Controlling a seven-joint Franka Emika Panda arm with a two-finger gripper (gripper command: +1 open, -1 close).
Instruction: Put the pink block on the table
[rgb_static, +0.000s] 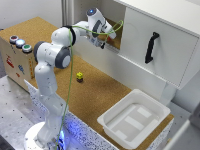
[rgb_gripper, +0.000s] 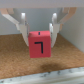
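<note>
Although the pink block (rgb_gripper: 39, 44) sits squarely between our fingers, we judge the job as only about half done. In the wrist view the claw (rgb_gripper: 38, 31) is clenched on the block, one finger pressed against each side of it, its face with the dark mark turned toward the camera. A cork surface shows just beneath it, but we cannot tell whether the block rests on that surface or hangs a little above it.

In the exterior view our arm reaches to the far side of the scene, the claw (rgb_static: 101, 42) pushed into the open cabinet (rgb_static: 150, 35) whose door with the black handle (rgb_static: 151, 47) stands slid toward the exterior view's right. The block itself is hidden there behind the wrist.

What is left, as we read it: draw the block out of the cabinet, carry it over the worktop (rgb_static: 100, 95), lower it onto bare cork and let go. There is free room near the small yellow block (rgb_static: 79, 76) and between it and the white bin (rgb_static: 112, 120), which lies nearer and to the exterior view's right.
</note>
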